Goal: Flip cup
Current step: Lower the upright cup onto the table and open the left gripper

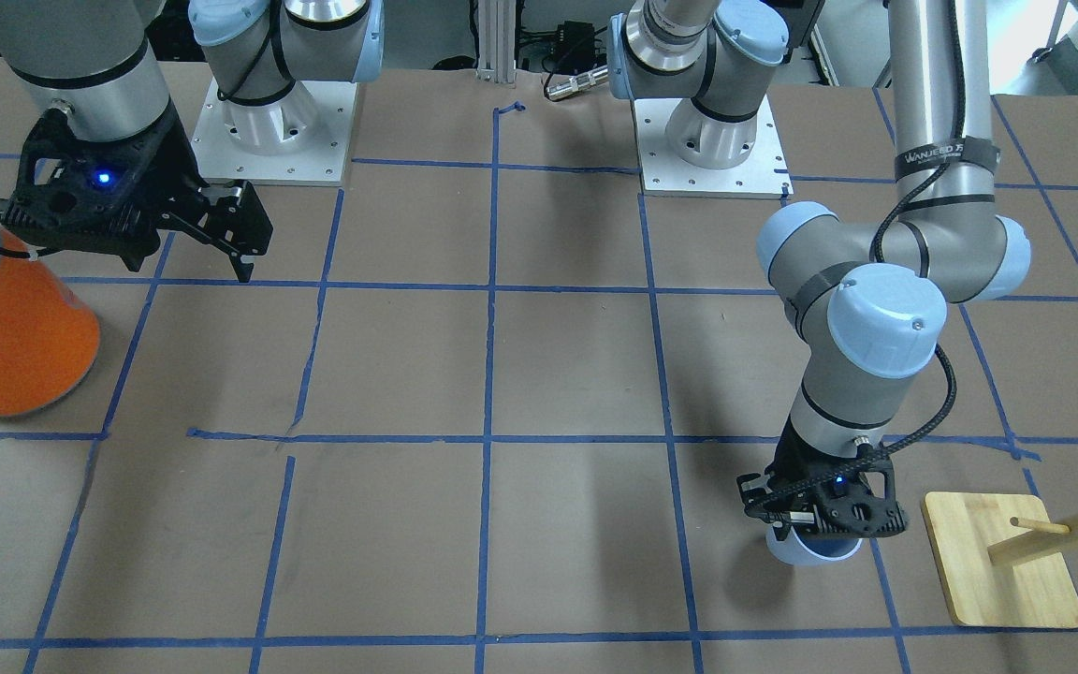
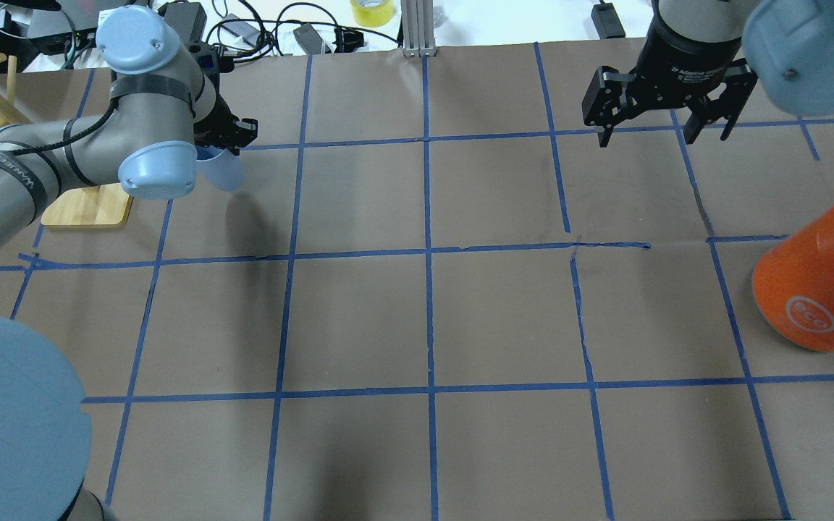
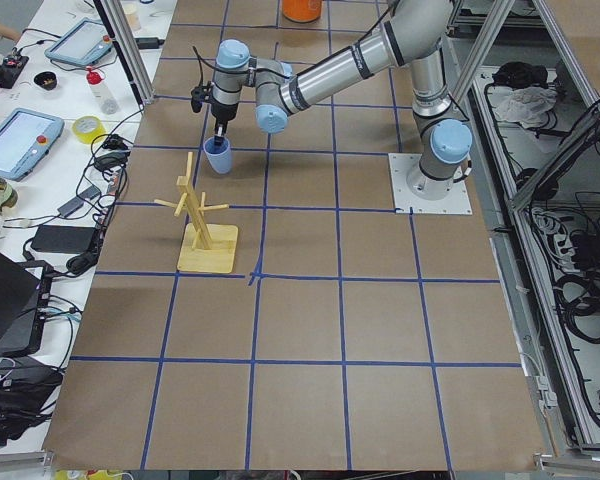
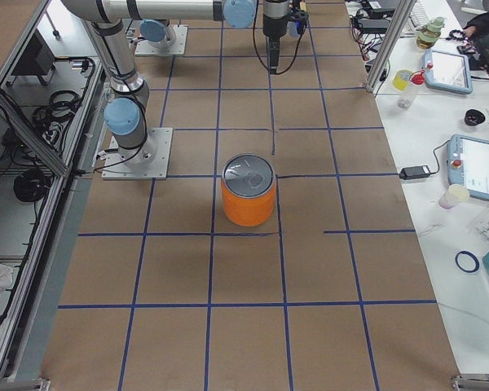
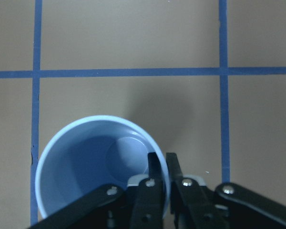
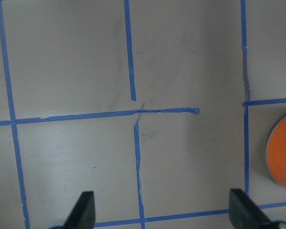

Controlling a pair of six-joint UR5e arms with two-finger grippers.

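Near the wooden stand, mouth-up cup, rim in pinch of left tool; right tool wide.

The left arm and right arm are silver-grey tubes with pale blue joint caps. A black strap with white lettering (only partly legible) bands the left one. A black braided cable loops at the cap's 4 o'clock. White square base plates carry rim screws. The left gripper and right gripper are black, each mount showing a blue light.

one cup, one can, one wooden rack
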